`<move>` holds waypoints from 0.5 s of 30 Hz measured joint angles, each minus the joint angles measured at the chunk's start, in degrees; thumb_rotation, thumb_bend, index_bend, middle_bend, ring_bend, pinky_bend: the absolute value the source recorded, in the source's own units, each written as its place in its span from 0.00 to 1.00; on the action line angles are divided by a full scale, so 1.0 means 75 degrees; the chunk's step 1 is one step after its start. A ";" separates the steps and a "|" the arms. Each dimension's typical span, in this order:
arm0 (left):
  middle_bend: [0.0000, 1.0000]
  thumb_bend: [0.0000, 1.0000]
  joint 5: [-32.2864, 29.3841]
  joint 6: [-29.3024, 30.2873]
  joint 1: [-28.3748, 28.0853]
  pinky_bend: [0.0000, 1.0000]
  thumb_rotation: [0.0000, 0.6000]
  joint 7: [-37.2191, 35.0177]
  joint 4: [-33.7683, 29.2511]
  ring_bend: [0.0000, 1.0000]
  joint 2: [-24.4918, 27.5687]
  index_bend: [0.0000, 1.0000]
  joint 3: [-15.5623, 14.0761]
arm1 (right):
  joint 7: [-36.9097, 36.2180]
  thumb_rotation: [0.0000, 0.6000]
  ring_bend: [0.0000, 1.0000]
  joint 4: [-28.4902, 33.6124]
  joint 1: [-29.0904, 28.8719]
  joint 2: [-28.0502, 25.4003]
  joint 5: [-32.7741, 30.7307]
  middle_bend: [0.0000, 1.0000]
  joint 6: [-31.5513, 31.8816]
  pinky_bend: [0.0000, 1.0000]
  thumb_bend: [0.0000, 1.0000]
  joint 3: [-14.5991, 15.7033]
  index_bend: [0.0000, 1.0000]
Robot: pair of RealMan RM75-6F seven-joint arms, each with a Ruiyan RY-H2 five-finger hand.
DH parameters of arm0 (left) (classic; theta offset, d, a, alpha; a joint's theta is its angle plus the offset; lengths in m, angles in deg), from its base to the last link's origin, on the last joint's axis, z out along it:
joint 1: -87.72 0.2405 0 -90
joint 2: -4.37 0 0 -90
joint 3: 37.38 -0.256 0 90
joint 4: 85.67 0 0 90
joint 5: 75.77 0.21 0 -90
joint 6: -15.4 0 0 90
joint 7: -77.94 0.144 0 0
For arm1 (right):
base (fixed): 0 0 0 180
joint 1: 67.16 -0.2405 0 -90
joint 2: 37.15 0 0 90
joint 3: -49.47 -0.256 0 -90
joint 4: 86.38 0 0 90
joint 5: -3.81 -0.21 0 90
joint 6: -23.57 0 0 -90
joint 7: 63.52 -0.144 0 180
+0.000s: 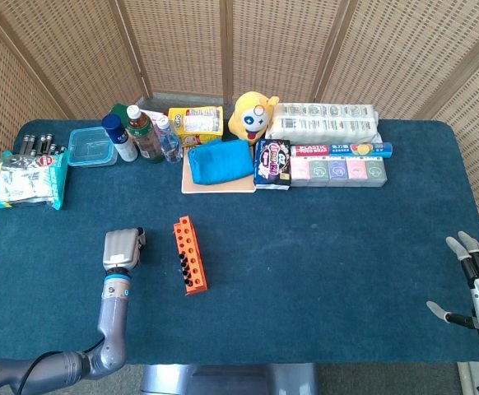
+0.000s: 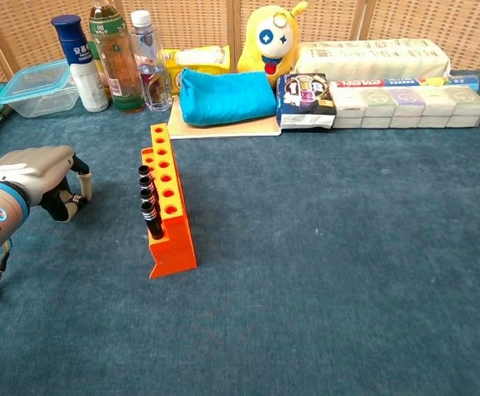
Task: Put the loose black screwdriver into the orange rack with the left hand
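while the left hand (image 2: 38, 177) sits fisted on the cloth left of the orange rack (image 2: 167, 206) (fingers curled, contents unclear), no loose black screwdriver shows; the right hand (image 1: 476, 288) rests spread far off.

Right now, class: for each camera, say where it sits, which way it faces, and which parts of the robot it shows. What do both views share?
Head view: high up, looking steeply down on the whole blue table; shows the left hand with its forearm, and the right hand at the edge.
Chest view: low, looking across the table toward the wicker screen; shows only the left hand.
Shared: the orange rack, left hand, and back-row clutter.
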State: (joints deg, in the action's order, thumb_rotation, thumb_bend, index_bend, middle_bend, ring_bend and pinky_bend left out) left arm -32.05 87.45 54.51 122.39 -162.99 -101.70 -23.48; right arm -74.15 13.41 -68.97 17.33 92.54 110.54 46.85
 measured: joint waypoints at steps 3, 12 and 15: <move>1.00 0.44 -0.0021 0.0014 0.0000 1.00 1.00 0.0023 0.0009 1.00 -0.0006 0.54 0.0001 | -0.0011 1.00 0.00 -0.0002 -0.0001 -0.0004 -0.0004 0.00 -0.0004 0.02 0.00 -0.0001 0.05; 1.00 0.43 0.0048 0.0130 0.0081 1.00 1.00 -0.0080 -0.0406 1.00 0.0294 0.54 0.0062 | -0.0031 1.00 0.00 -0.0006 -0.0024 -0.0008 0.0007 0.00 -0.0055 0.02 0.00 0.0014 0.05; 1.00 0.43 0.0158 0.0238 0.0157 1.00 1.00 -0.0165 -0.0824 1.00 0.0572 0.54 0.0072 | -0.0018 1.00 0.00 0.0000 -0.0029 -0.0005 0.0010 0.00 -0.0070 0.02 0.00 0.0021 0.05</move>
State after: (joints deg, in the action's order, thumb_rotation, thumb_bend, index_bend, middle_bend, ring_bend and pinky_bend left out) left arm -30.87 89.24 55.69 121.15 -169.17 -97.41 -22.93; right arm -74.29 13.41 -69.18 17.30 92.62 110.02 47.01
